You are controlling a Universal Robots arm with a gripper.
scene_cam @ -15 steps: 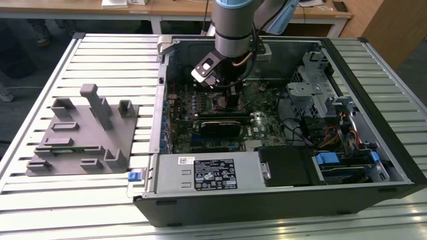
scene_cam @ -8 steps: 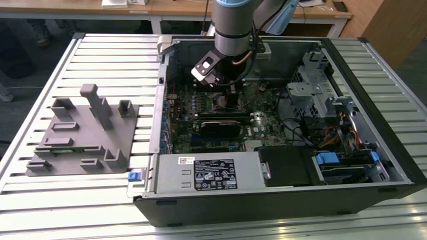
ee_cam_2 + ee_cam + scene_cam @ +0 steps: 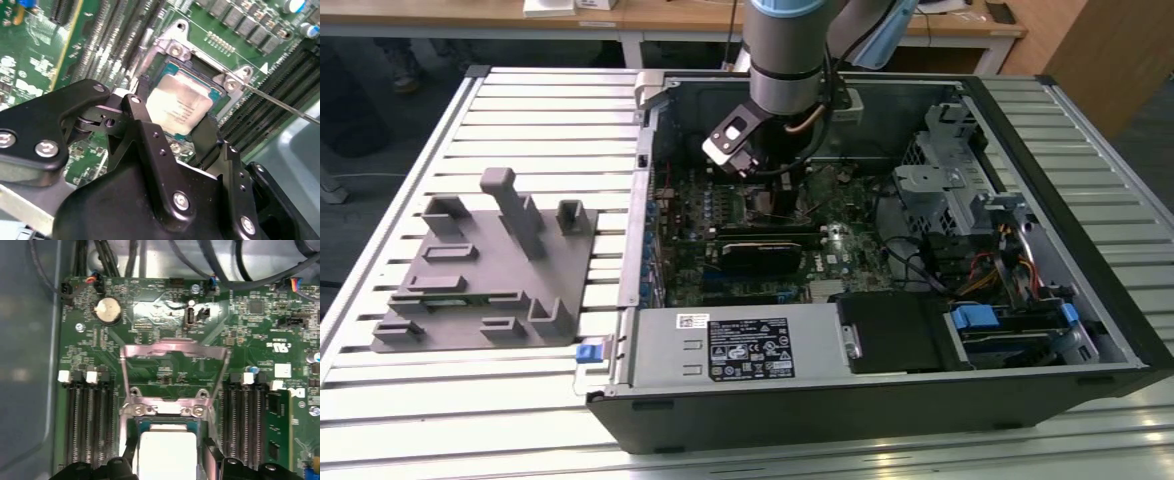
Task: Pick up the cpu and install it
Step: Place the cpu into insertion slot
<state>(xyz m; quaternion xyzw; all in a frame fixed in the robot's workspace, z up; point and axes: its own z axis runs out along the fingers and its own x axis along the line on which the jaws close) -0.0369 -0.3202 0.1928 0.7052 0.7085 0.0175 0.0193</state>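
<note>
From my station I watched the arm [image 3: 787,60] reaching down into the open computer case [image 3: 854,425], which lay on the slatted table [image 3: 520,110]; the grey tray [image 3: 480,270] sat well apart on the exterior view's left.

In the second wrist view the gripper [image 3: 176,114] stood directly over the socket on the motherboard [image 3: 45,55]; the cpu [image 3: 181,102] lay right between its fingers [image 3: 143,92], silver top facing up, one black finger beside each of two opposite edges. I read the gripper as almost fully open around the chip, with nothing in its hold.

The first wrist view showed the same; the chip sat framed by the socket, its teal rim showing at the corners, and the metal load plate [image 3: 175,347] was swung up and open just beyond it. Memory slots [image 3: 90,425] ran along both sides of the socket; a coin cell [image 3: 108,310] lay farther off on the board.

I could not tell whether the chip was fully seated in the socket.
</note>
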